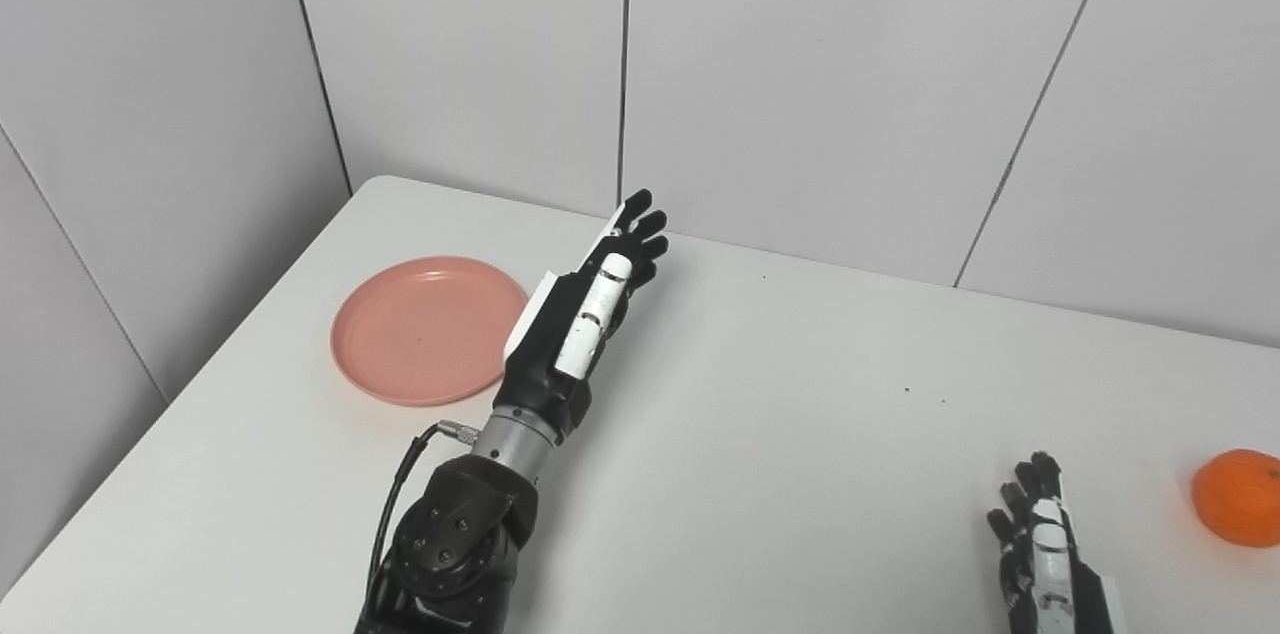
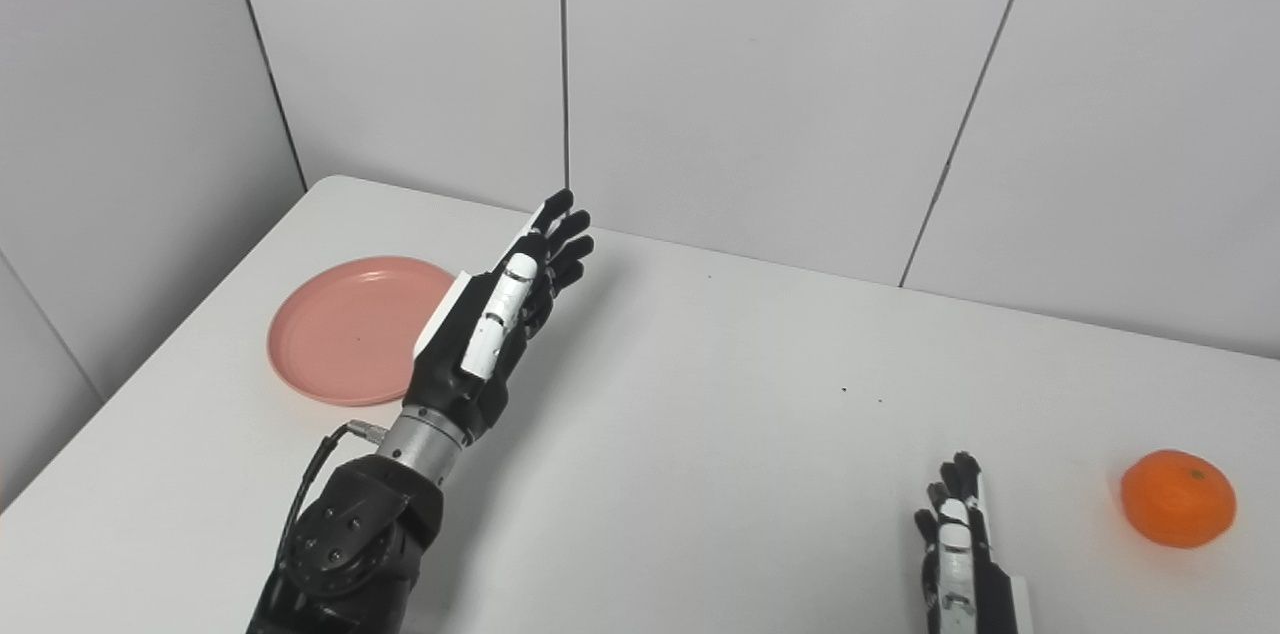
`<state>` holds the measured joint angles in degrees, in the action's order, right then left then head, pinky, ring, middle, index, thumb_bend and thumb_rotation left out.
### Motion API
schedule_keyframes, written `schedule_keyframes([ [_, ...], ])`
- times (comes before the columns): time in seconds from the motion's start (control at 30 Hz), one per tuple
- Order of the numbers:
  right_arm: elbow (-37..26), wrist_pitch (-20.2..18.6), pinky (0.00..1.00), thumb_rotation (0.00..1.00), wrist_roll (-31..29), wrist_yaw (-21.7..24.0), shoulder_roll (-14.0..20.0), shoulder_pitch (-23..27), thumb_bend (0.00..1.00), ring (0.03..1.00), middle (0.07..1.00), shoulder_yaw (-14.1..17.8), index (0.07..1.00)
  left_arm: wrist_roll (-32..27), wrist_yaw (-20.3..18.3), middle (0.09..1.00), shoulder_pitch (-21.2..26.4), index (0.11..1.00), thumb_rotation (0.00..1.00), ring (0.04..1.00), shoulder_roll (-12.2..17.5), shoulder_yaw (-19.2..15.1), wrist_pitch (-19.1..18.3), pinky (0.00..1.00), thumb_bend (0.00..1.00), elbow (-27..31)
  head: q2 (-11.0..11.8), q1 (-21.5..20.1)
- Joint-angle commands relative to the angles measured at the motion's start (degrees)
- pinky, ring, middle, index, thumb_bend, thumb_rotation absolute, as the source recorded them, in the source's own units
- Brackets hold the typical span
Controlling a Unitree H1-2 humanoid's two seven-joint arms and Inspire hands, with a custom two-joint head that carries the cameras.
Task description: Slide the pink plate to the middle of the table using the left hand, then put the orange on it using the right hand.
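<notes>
My left hand (image 1: 580, 314) raised above white table (image 1: 780, 434), fingers straight and apart, holding nothing, just right of pink plate (image 1: 425, 329). Plate flat on table's left side, near far left corner. My right hand (image 2: 958, 554) low at near edge, fingers extended, empty. Orange (image 2: 1177, 498) on table right of it, not touching.

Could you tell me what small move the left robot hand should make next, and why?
Probably lower the left robot hand leftward onto the pink plate, which sits at the table's left side, untouched. The orange waits by the right robot hand.
</notes>
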<state>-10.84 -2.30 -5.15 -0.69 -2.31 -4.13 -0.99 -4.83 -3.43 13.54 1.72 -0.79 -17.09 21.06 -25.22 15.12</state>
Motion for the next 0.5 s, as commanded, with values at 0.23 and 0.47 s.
schedule_keyframes([
  [0.23, -1.2, 1.2, 1.00, 1.00, -0.7, 0.5, 0.2, 0.5, 0.15, 1.000, 1.000, 0.3, 1.000, -5.0, 1.0, 0.948, 5.5, 0.936, 1.00, 0.939, 2.8, -6.8, 0.6, 0.95, 0.42, -0.5, -0.2, 0.5],
  [0.47, -0.9, 1.7, 1.00, 1.00, -1.3, 1.0, 0.5, 0.6, 0.15, 1.000, 1.000, 0.3, 1.000, -6.3, 2.0, 0.954, 7.2, 0.934, 1.00, 0.948, 5.7, -10.0, -1.4, 0.96, 0.38, -0.3, -0.1, 0.8],
])
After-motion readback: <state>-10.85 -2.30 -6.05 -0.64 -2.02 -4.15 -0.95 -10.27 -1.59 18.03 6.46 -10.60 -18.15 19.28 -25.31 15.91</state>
